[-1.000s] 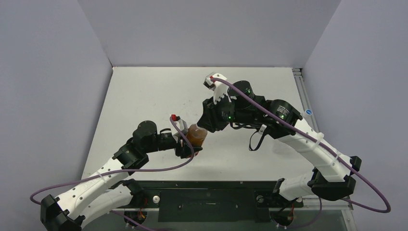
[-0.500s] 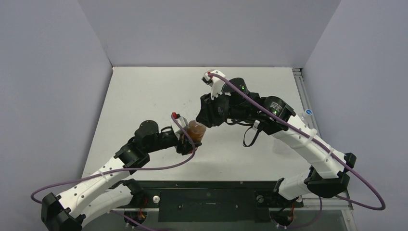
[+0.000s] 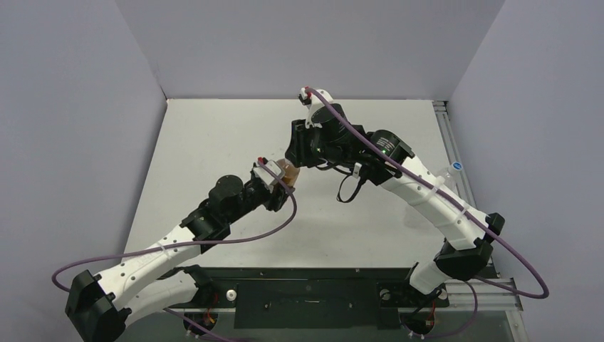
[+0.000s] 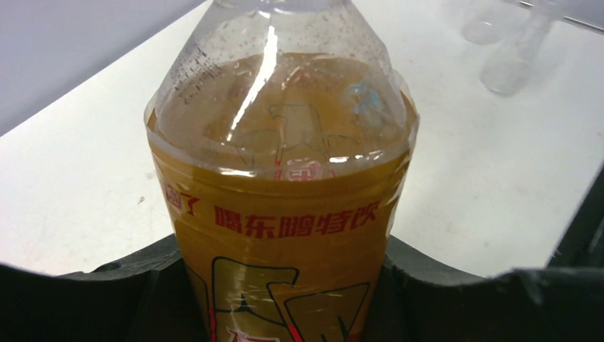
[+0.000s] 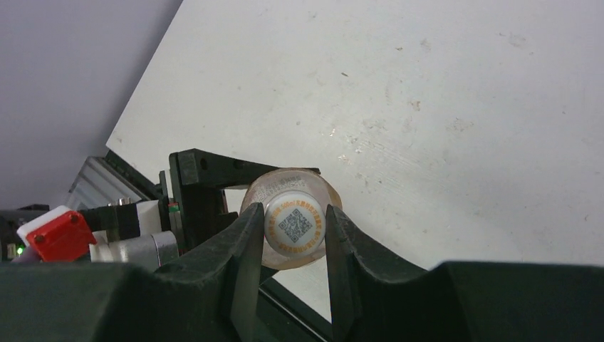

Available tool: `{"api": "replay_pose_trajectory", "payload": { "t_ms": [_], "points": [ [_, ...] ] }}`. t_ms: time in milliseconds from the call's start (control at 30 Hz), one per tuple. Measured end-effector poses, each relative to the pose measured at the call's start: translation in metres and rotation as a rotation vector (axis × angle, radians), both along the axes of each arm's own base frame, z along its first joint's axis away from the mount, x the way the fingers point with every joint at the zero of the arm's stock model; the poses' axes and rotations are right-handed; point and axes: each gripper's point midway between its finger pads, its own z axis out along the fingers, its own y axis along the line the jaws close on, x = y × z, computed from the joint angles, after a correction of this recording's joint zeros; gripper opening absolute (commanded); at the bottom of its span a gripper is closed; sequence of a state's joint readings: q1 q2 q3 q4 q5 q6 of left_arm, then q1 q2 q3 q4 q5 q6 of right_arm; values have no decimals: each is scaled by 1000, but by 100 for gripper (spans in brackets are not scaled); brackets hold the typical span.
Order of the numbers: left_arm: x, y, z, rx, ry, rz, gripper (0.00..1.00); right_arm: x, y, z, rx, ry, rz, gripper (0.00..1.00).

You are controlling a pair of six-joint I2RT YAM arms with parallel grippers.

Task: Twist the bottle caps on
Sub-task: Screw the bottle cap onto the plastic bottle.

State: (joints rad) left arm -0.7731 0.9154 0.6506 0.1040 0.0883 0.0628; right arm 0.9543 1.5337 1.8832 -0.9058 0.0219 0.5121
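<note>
The amber-orange bottle (image 4: 281, 185), with red print on its label, stands between the black jaws of my left gripper (image 4: 285, 285), which is shut on its body. From above, this bottle (image 3: 286, 172) is held over the middle of the table. A white cap (image 5: 294, 225) with a printed code square sits on the bottle's mouth. My right gripper (image 5: 294, 229) is shut on that cap from above, one finger on each side. In the top view the right gripper (image 3: 295, 161) hides the cap. A clear bottle (image 4: 507, 60) shows blurred on the table beyond.
The white table (image 3: 214, 142) is closed in by grey walls at the left, back and right. A metal rail (image 3: 447, 135) runs along the table's right edge. Purple cables (image 3: 235, 242) loop from both wrists over the near part of the table.
Both grippers have moved together toward the far side of the table, carrying the amber bottle and cap with them. Neither grip has changed.
</note>
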Motion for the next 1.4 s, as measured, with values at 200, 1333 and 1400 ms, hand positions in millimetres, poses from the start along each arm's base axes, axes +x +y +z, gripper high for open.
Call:
{"api": "replay_pose_trajectory", "payload": {
  "t_ms": [200,1333,1400],
  "points": [
    [30,6,-3,14,-44,148,0,28,3,-3,-5,8,-160,1],
    [19,-38,3,-69,1,-50,0,-8,-62,73,184,-155,-191,73],
    [1,-42,9,-85,31,-153,0,-17,-64,74,169,-188,-124,69]
  ]
}}
